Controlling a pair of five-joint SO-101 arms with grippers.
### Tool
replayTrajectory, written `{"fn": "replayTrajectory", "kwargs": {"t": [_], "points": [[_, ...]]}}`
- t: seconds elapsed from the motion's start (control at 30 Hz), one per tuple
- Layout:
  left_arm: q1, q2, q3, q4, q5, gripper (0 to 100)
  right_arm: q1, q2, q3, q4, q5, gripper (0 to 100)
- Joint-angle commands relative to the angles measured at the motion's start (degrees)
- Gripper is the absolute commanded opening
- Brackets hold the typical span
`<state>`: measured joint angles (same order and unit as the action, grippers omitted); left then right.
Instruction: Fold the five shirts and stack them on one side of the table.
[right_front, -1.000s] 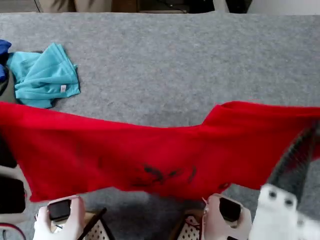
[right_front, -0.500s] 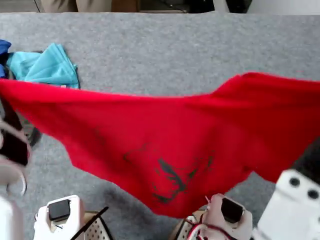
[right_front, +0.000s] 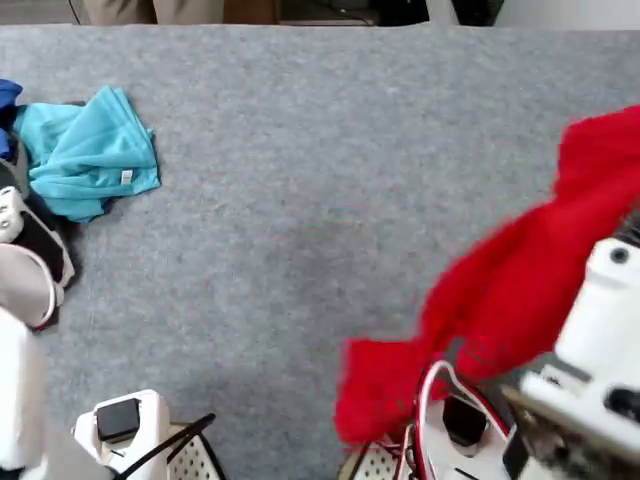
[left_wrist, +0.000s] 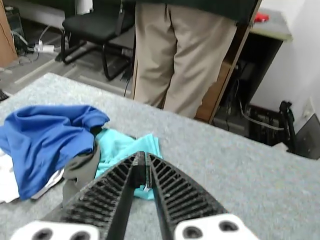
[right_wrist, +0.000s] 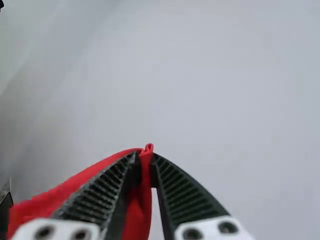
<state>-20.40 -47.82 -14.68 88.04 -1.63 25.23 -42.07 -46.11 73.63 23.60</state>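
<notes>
The red shirt (right_front: 500, 290) hangs bunched over the table's right side, its lower end drooping near the front edge. My right gripper (right_wrist: 146, 152) is shut on a fold of the red shirt (right_wrist: 75, 192), raised and facing a pale wall. The white right arm (right_front: 600, 330) stands in front of the cloth. My left gripper (left_wrist: 141, 159) is shut with nothing in it, at the table's left edge (right_front: 25, 225), aimed at the pile. There a teal shirt (right_front: 90, 150) (left_wrist: 122, 150) lies crumpled beside a blue shirt (right_front: 5, 100) (left_wrist: 45, 140).
A grey garment (left_wrist: 82, 167) and a white one (left_wrist: 7, 185) lie under the blue shirt. The grey table (right_front: 320, 180) is bare across its middle and back. The two arm bases (right_front: 120, 430) (right_front: 460, 425) stand at the front edge.
The left gripper no longer holds the red shirt and has pulled back to the left edge. The shirt, earlier stretched between both arms, has swung right and now hangs from the right gripper.
</notes>
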Motion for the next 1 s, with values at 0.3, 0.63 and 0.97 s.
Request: {"fn": "replayTrajectory", "kwargs": {"t": [0.3,0.63,0.97], "points": [[21.7,5.7,30.2,-14.0,1.9,2,-3.5,0.5,14.9,2.2,8.0,0.6],[22.3,19.0,34.6,-21.9,4.9,2,-18.0,0.2,22.7,1.1,7.6,0.5],[0.8,22.1,33.3,-21.6,10.2,2,-48.0,0.5,15.1,4.0,5.5,0.5]]}}
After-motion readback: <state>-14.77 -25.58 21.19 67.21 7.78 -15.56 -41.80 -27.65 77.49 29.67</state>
